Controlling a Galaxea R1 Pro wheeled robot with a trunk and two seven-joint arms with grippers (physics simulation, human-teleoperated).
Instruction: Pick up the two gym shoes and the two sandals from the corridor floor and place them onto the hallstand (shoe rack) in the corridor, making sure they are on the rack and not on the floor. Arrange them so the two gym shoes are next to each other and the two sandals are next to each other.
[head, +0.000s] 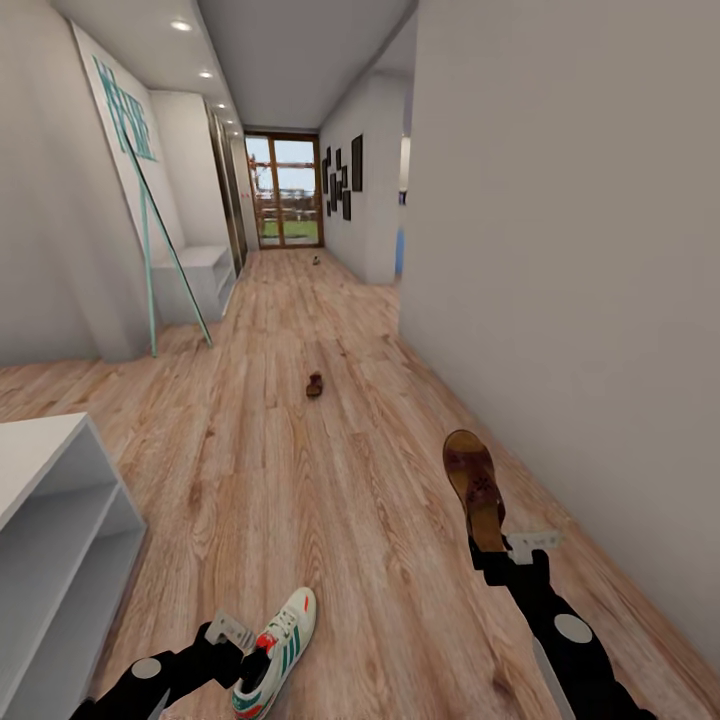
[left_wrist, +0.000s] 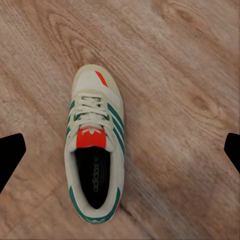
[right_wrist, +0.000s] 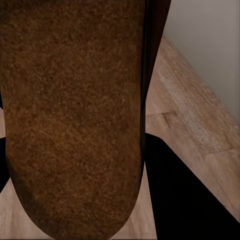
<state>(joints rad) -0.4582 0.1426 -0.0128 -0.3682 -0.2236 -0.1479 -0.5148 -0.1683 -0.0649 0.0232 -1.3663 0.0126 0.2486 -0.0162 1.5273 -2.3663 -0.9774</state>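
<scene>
The corridor floor (head: 300, 480) runs away ahead of me in light wood planks toward a glazed door (head: 284, 190) at the far end, with a plain wall (head: 560, 250) close on my right. At my near left stands the corner of the hallstand (head: 55, 530), light grey, its open shelves facing the corridor.

My right gripper (head: 497, 545) is closed on the heel end of one sandal (head: 476, 487), which it holds up off the floor, toe pointing away from me; in the right wrist view its mottled brown footbed (right_wrist: 75, 115) sits right against the camera. My left gripper (head: 245, 650) is down low beside a gym shoe (head: 277, 650), near the shoe's heel. In the left wrist view that shoe (left_wrist: 95, 150) lies flat on the planks between my two fingers (left_wrist: 10, 155), which stand wide apart, well clear of it on either side.

Farther up the corridor a second sandal (head: 314, 385) lies on the floor, and a small dark shape (head: 316, 260) near the door is too small for me to tell what it is.
</scene>
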